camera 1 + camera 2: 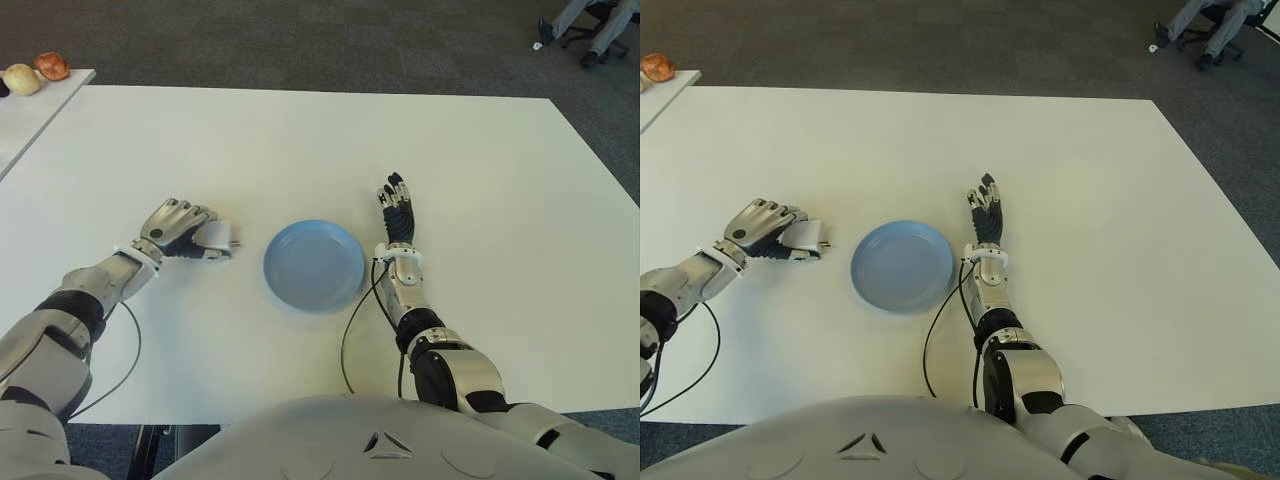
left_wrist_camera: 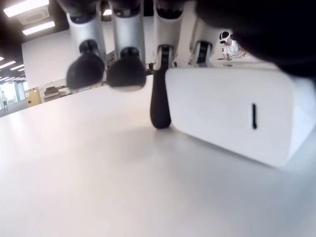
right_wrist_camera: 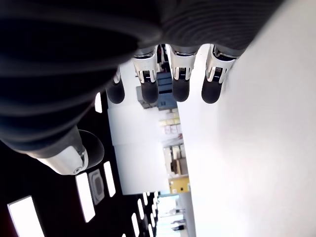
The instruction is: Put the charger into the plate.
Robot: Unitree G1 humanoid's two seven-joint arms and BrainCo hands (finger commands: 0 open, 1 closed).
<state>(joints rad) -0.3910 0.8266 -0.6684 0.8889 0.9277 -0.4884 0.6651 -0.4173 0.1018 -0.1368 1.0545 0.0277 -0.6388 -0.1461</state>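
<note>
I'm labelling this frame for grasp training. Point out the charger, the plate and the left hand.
charger (image 1: 219,236): left eye view, white body.
plate (image 1: 314,264): left eye view, bare blue centre.
left hand (image 1: 175,227): left eye view, knuckles.

– Where are we, an office?
– Pretty sure. We've got a big white table (image 1: 300,140) on grey carpet (image 1: 300,40), and a wheeled office chair (image 1: 590,35) in the far corner with a person's legs (image 1: 1200,20) by it.
– Our wrist views show ceiling light panels (image 2: 22,10) and shelves (image 3: 173,128) too.
</note>
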